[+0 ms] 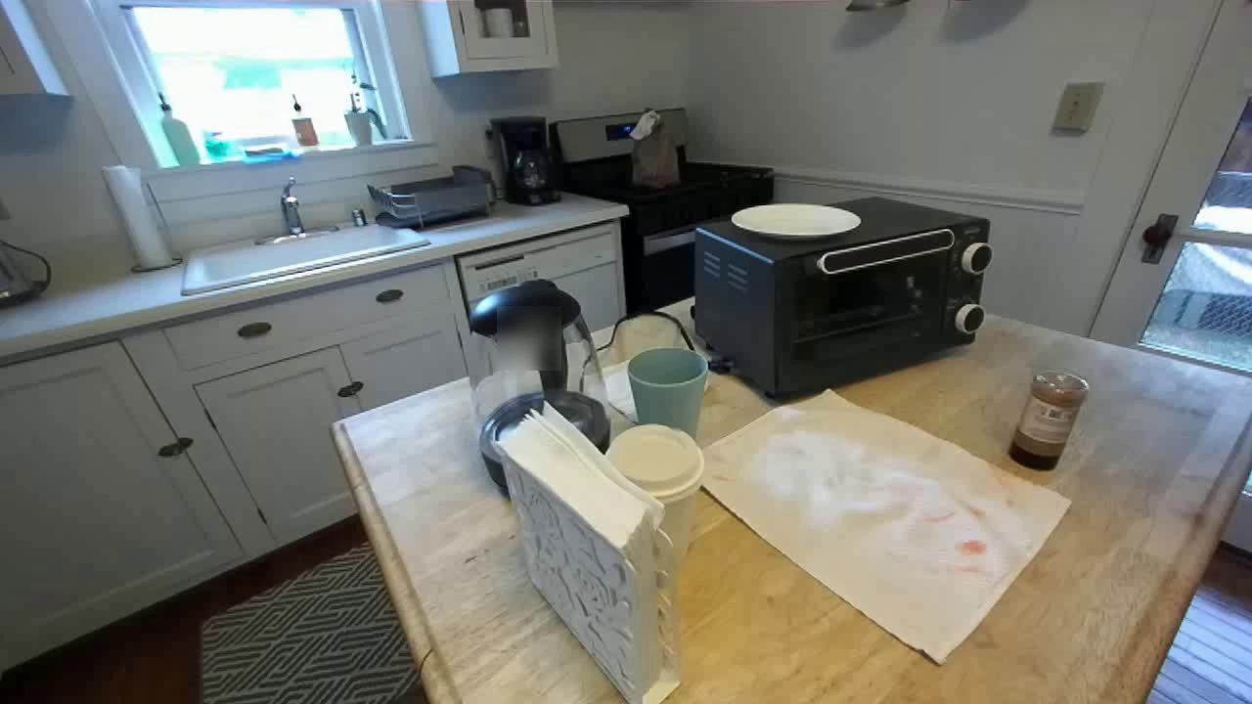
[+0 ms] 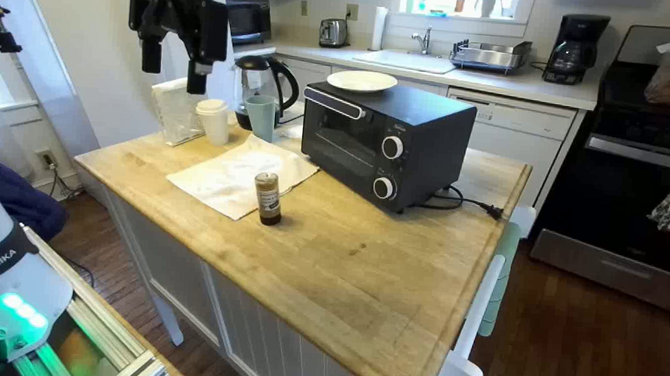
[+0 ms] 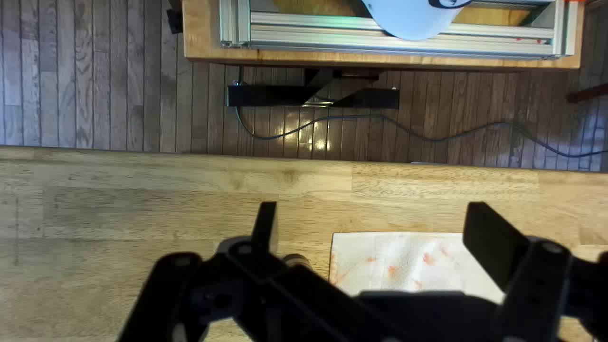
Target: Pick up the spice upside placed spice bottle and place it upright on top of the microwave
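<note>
The hand (image 3: 377, 228) is spread wide, its fingers (image 3: 494, 247) well apart with nothing in their grasp, above the wooden worktop (image 2: 387, 288). Both exterior views show the spice bottle (image 2: 268, 199) on the worktop, standing dark end down and clear end up; in the wrist view the hand covers most of it. It is just beside a stained cream towel (image 1: 880, 518), which reaches toward the front of a black toaster oven (image 1: 871, 313). A white plate (image 1: 795, 221) sits on the oven's top. Near the oven's side stands a teal cup (image 1: 668, 396), with a glass kettle (image 2: 254, 80), a lidded takeaway cup (image 2: 214, 123) and a carved napkin holder (image 1: 577, 567) close by. Past the worktop, a counter (image 2: 528, 85) carries a coffee maker (image 2: 574, 51) and a dish rack (image 2: 492, 57), beside a stove (image 2: 627, 193).
</note>
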Motion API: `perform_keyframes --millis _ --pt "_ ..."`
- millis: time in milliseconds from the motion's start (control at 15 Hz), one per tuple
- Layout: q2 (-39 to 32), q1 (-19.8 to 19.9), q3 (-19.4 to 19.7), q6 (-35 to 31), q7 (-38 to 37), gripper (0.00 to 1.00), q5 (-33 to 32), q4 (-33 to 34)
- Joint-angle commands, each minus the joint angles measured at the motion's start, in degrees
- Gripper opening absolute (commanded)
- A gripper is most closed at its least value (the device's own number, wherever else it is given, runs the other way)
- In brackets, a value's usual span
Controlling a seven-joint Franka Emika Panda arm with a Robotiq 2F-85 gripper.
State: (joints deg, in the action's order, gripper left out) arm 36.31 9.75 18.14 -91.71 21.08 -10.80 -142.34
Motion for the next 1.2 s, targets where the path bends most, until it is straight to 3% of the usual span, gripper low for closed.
perform_keyframes --millis 0,1000,1133 --pt "-0.1 0.2 -0.2 0.1 0.1 1.0 0.1 0.1" --pt "-0.1 0.2 -0.2 0.1 0.1 1.0 0.1 0.1" --pt "-3.9 1.4 2.0 -1.8 -5.1 1.0 5.4 1.2"
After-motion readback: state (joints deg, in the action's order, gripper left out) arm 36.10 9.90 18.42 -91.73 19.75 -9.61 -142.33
